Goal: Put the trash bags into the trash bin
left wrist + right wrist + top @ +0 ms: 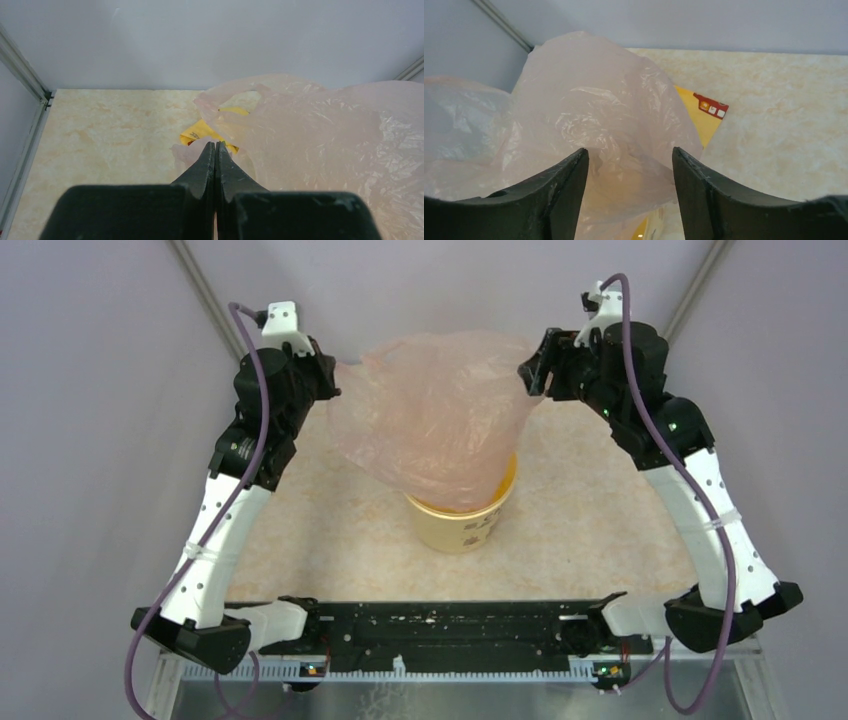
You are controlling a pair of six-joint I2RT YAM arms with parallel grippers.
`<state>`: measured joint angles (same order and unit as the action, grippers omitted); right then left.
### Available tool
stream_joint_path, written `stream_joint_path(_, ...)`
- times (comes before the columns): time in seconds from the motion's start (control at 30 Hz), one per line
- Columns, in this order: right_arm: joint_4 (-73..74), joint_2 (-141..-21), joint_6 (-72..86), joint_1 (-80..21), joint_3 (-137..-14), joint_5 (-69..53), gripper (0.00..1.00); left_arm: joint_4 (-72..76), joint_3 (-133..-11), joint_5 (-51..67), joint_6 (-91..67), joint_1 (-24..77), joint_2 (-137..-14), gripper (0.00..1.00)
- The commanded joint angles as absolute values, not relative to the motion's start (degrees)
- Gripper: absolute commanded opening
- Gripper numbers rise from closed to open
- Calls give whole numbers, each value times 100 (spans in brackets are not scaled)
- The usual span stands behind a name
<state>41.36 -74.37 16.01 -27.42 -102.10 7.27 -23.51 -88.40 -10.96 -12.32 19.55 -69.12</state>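
The pale pink trash bag (435, 415) hangs spread between my two grippers, and its lower end dips into the pale yellow trash bin (462, 525) at the table's middle. My left gripper (335, 385) is shut, pinching the bag's left edge; in the left wrist view its tips (215, 144) meet with pink film (320, 140) around them. My right gripper (530, 365) is at the bag's upper right edge. In the right wrist view it (630, 152) is open, with the bag (589, 110) bunched between and below the fingers.
A crumpled yellow printed wrapper (199, 131) lies on the table behind the bag, and also shows in the right wrist view (704, 112). The marbled beige tabletop (600, 500) is bounded by grey walls with metal corner posts (200, 280).
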Motion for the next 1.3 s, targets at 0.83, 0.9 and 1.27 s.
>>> stream_joint_path(0.83,3813,-7476,2443,-4625,-7712,837,53,-1928,-9125,-30,-1755,1934,-7179,0)
stream_joint_path(0.9,3925,-7389,2410,-4684,-7869,859,59,-1912,-9136,117,-1779,1932,-7189,0)
stream_joint_path(1.27,4534,-6993,2356,-4763,-8398,833,76,-1925,-9133,88,-1714,1937,-7224,0)
